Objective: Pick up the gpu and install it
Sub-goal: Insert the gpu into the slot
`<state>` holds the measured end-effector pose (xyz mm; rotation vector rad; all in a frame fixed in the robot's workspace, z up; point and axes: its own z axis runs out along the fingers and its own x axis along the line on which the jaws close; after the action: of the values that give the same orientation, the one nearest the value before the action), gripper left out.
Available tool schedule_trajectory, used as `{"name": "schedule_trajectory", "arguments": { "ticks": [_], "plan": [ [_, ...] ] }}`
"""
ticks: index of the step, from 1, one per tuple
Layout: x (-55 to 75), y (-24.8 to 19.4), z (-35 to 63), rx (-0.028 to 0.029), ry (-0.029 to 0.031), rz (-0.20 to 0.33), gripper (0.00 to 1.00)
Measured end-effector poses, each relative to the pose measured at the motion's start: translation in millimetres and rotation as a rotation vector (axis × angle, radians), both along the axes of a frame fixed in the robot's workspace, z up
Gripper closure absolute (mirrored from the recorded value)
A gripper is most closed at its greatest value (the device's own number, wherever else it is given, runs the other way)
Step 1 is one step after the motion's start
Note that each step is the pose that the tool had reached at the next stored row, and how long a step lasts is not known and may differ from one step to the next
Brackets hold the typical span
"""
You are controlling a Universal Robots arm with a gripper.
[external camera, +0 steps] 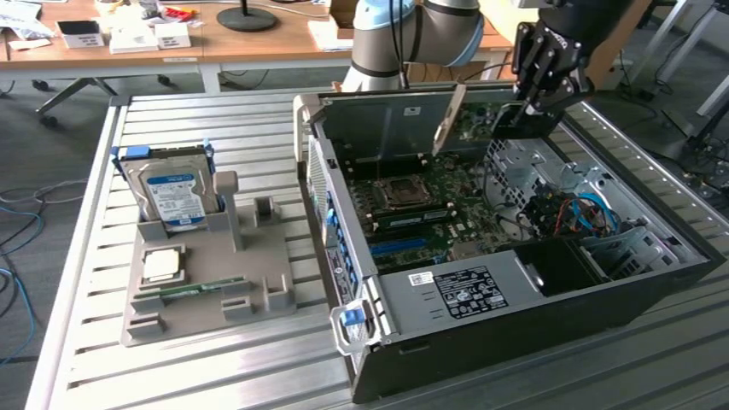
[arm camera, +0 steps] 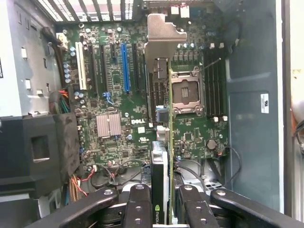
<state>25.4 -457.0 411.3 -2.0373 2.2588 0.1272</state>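
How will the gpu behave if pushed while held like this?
Probably stiff: the gpu is a thin board pinched near one end by the hand. Likely light, though its metal bracket at the far end may lever it sideways. Fragile, probably: exposed circuit board.

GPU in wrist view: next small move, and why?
Probably nudge the gpu sideways toward the blue slot before lowering it. The gripper clamps the card edge-on above the motherboard, and its edge lines up beside the CPU socket, well off that slot.
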Motion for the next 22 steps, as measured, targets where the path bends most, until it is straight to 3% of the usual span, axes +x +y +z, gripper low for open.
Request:
{"name": "schedule_trajectory", "arguments": {
  "ticks": [10, 22],
  "plan": [
    [-11.2, -12.3, -7.7, 0.0023, -0.0001, 0.011, 0.73],
    [-11.7, -12.6, -10.7, 0.0023, 0.0000, 0.012, 0.73]
  ]
}}
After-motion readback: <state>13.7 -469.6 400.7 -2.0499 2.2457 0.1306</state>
